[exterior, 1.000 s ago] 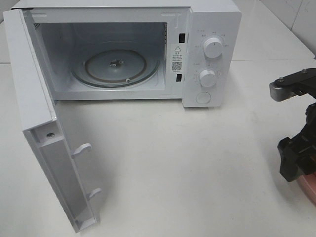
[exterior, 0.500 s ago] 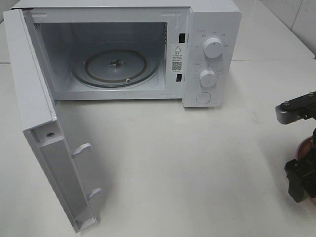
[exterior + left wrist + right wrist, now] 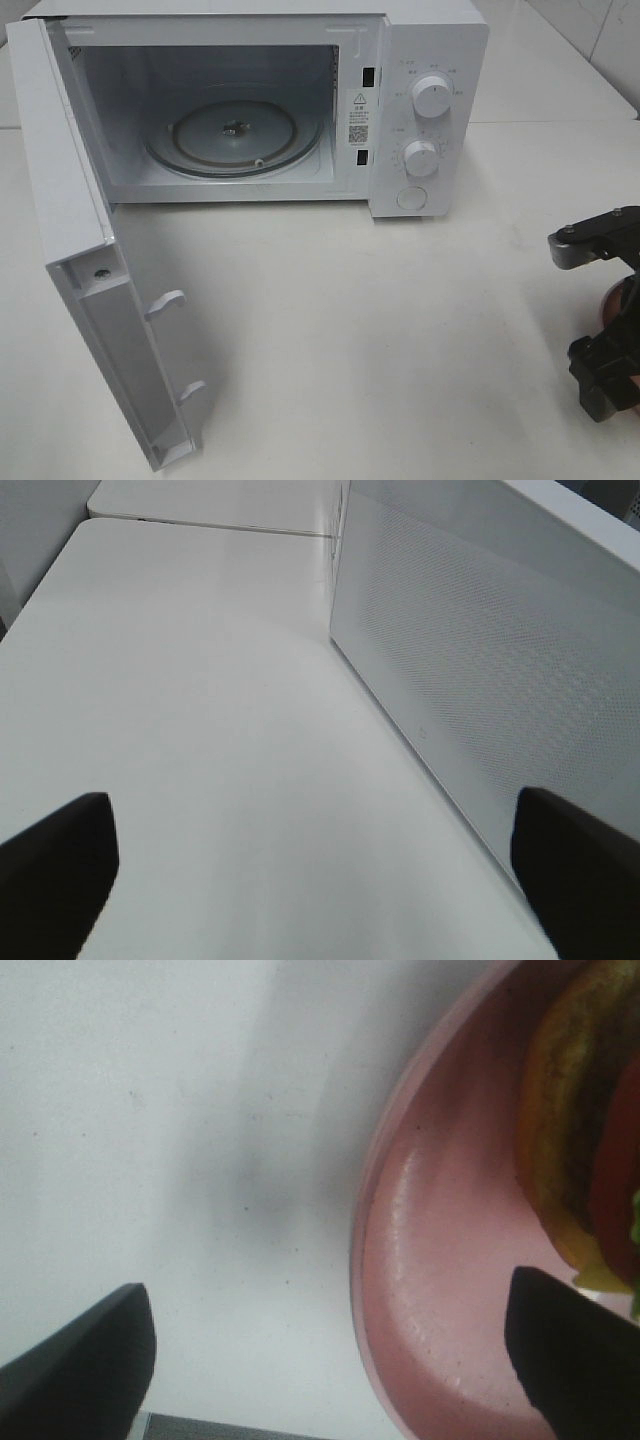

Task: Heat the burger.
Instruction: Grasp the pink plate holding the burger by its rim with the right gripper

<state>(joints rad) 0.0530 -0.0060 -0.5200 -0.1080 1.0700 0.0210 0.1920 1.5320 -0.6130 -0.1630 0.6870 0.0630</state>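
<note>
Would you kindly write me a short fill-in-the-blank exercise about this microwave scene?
1. The microwave door stands ____.
2. The burger rests on a plate coloured ____.
3. Above the microwave's push button sit ____ knobs.

Missing words: open; pink; two.

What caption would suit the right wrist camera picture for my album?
Open right pincer poised over the rim of a pink plate that holds a burger.
</note>
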